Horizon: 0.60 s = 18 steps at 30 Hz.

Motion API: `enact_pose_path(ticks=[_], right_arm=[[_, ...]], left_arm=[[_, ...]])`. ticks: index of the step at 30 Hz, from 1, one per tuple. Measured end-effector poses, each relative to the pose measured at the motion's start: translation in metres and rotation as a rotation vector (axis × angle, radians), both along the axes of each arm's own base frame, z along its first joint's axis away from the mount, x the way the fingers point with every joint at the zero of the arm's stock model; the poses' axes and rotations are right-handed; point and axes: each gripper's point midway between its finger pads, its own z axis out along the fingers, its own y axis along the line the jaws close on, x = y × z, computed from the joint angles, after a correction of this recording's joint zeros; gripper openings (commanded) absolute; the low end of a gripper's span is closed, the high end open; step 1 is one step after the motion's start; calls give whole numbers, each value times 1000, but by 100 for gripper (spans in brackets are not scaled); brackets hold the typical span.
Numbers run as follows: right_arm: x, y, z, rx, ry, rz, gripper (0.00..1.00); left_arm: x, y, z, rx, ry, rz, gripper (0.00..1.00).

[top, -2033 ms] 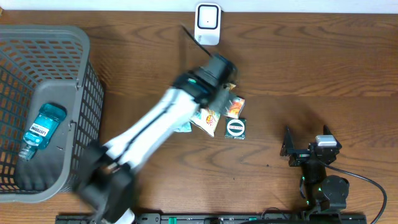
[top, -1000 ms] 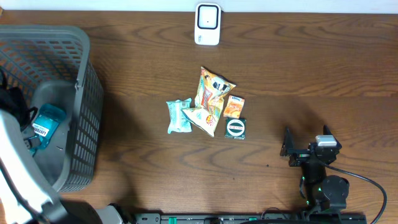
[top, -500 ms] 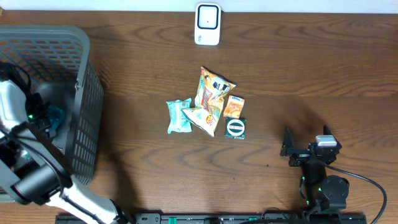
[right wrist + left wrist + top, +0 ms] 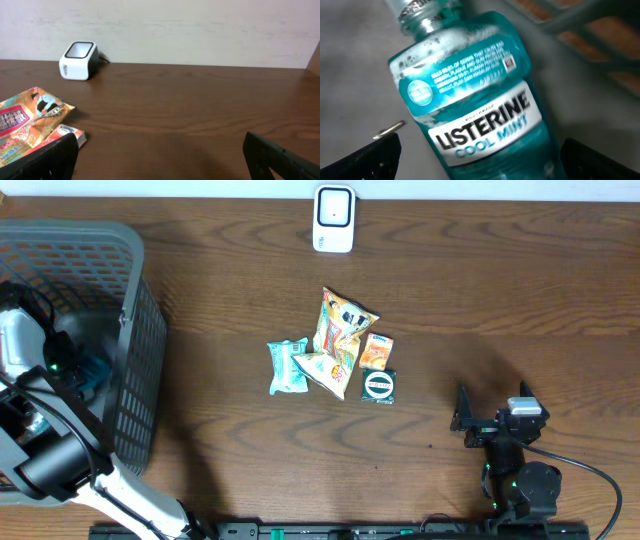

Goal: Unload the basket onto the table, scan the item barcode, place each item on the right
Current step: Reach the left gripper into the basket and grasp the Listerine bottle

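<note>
Left gripper (image 4: 477, 152), wide open and empty, hangs just above the bottle (image 4: 480, 95) lying flat in the basket (image 4: 135, 330) — long axis slanting between the fingers (image 4: 370, 157), neck pointing away; right gripper (image 4: 494, 420), also open and empty, sits well outside the basket
</note>
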Motion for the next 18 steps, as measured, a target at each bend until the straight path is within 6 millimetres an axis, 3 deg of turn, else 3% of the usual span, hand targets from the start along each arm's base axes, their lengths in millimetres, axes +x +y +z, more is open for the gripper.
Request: enact_pose_path(ticks=[9, 18], right_arm=[[0, 0, 0, 0, 0, 0, 99], [0, 0, 0, 0, 0, 0, 99]], left_arm=[[-25, -22, -1, -96, 105, 1, 98], [-28, -27, -9, -113, 110, -1, 98]])
